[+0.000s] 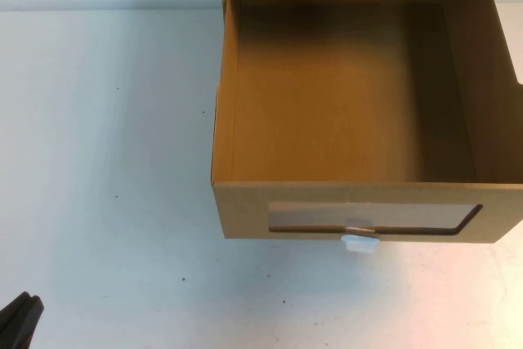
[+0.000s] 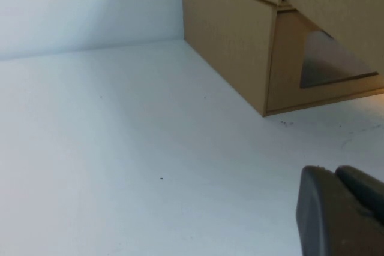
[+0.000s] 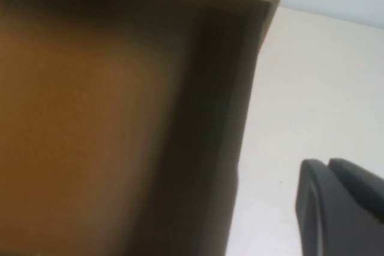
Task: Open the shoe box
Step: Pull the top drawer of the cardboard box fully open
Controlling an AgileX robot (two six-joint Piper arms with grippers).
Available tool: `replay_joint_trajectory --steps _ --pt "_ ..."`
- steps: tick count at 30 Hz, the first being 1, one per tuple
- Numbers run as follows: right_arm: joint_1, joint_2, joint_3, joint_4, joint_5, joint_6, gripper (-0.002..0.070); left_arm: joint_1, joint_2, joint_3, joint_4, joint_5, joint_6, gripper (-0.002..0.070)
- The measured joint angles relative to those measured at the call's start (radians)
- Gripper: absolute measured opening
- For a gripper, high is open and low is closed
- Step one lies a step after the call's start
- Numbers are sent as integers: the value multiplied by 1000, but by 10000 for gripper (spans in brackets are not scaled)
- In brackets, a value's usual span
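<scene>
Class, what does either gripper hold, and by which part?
Nothing. Left gripper, shut, is left of the shoe box; right gripper, shut, hangs outside its wall.

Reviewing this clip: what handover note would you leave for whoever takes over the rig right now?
Left gripper: shut, empty, low at the table's near left edge, well clear of the box.
Right gripper: shut, empty, over the table just outside a box wall, probably the right one; out of the high view.
Box: far right of the table, drawer pulled out toward the robot, nothing inside; pale tab on its windowed front.
Done: the box looks open.
Left: probably only parking the arms.
</scene>
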Motion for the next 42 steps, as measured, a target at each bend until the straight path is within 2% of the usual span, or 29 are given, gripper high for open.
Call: replay_joint_trajectory --steps 12,25,30,34,38,42 --pt "0 0 0 63 19 0 -13 0 0 0 0 0 0 -4" --pt "-13 11 5 -58 -31 0 -13 0 0 0 -1 0 0 -4" --pt "-172 -7 145 -17 -326 0 -14 0 0 0 -1 0 0 -4" --pt "-336 -122 412 12 -640 0 -14 0 0 0 -2 0 0 -4" --pt "-451 -259 695 18 -915 0 -13 0 0 0 -2 0 0 -4" --pt "-516 -418 963 84 -1027 0 -13 0 0 0 -2 0 0 -4"
